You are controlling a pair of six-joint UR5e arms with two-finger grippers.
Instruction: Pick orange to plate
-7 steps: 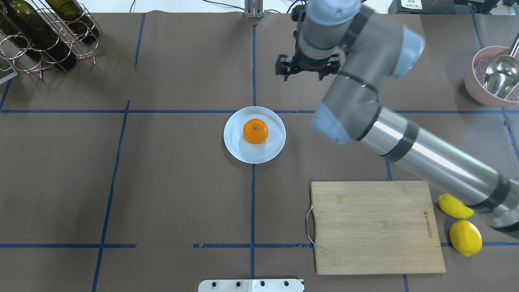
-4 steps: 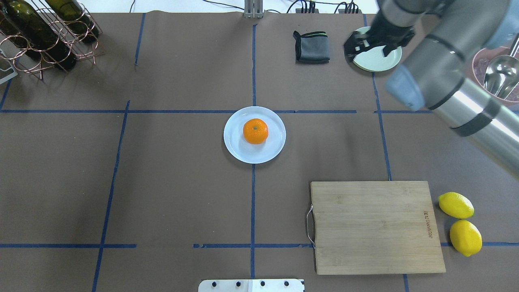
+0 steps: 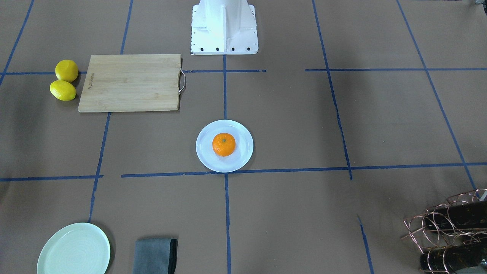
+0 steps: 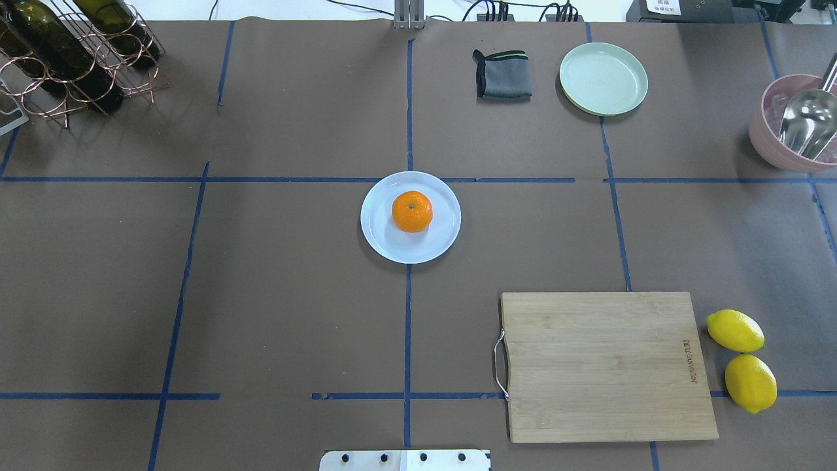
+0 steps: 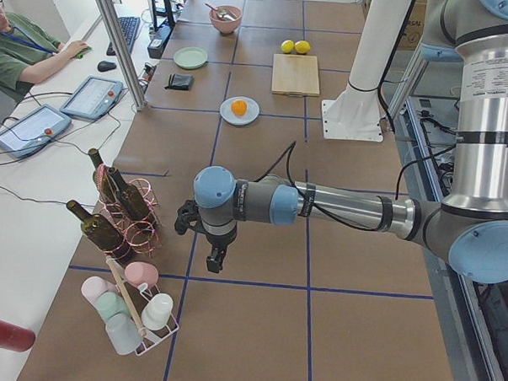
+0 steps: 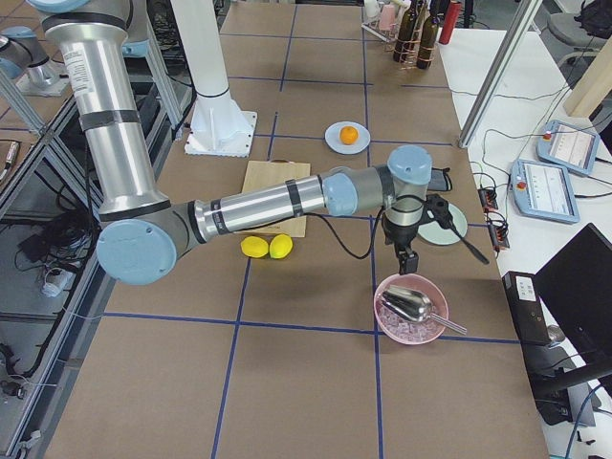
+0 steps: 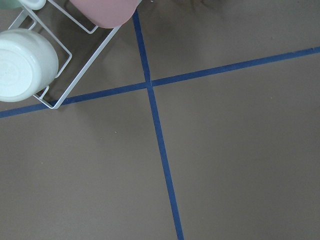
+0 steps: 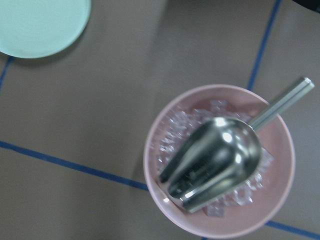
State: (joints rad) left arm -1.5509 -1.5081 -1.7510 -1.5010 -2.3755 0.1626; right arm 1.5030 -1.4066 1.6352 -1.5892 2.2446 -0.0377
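Note:
The orange (image 4: 412, 211) sits in the middle of the pale bluish-white plate (image 4: 382, 243) at the table's centre, and it also shows in the front-facing view as the orange (image 3: 223, 144) on the plate (image 3: 240, 160). No gripper is near it. My left gripper (image 5: 214, 260) shows only in the exterior left view, hanging over bare table beside the wine rack. My right gripper (image 6: 407, 261) shows only in the exterior right view, above the pink bowl. Both grippers are open.
A mint-green plate (image 4: 603, 78) and a folded grey cloth (image 4: 502, 75) lie at the far right. A pink bowl (image 4: 771, 147) holds ice and a metal scoop. A wooden cutting board (image 4: 605, 366) and two lemons (image 4: 735, 330) lie near right. A wine rack (image 4: 65, 52) stands far left.
My right arm has swung rightward out of the overhead view, uncovering the grey cloth and the mint-green plate. The orange and its plate have not moved.

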